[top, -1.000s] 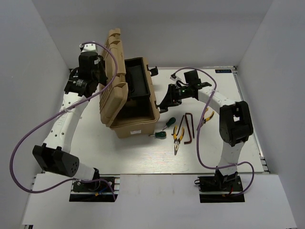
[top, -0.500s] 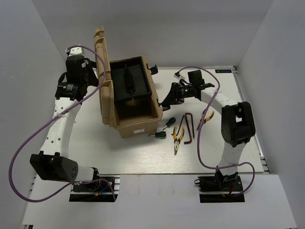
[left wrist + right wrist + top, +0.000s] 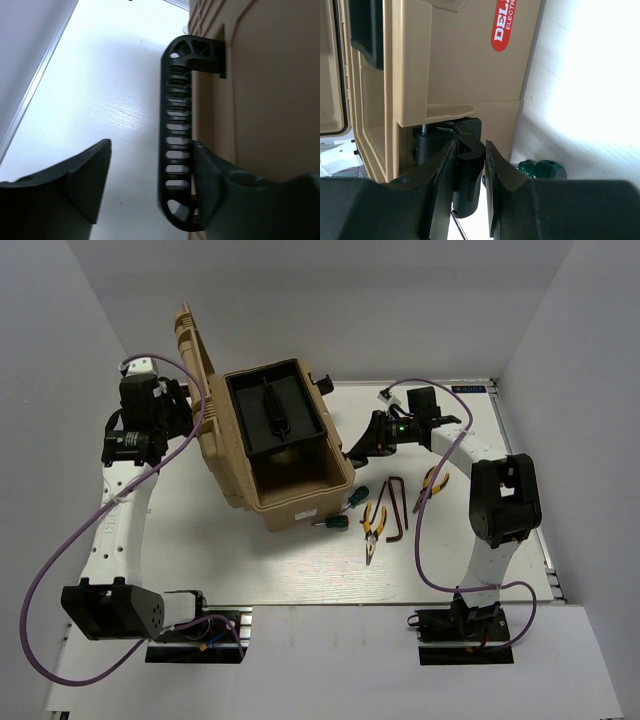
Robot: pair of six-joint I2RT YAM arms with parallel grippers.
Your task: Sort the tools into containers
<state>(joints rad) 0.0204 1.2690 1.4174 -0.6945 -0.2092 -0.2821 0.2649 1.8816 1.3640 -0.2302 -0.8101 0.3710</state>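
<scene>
Stabilisation: bracing toolbox (image 3: pixel 305 508) with right gripper (image 3: pixel 470 145) jaws clamped on latch (image 3: pixel 466 195), left gripper (image 3: pixel 150 147) jaws parted around lid handle (image 3: pixel 175 125), allowing straight, snag-free retreat.

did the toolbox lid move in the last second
Yes. The lid has swung further open, leftward in the top view, away from the pliers, which lie unmoved.
</scene>
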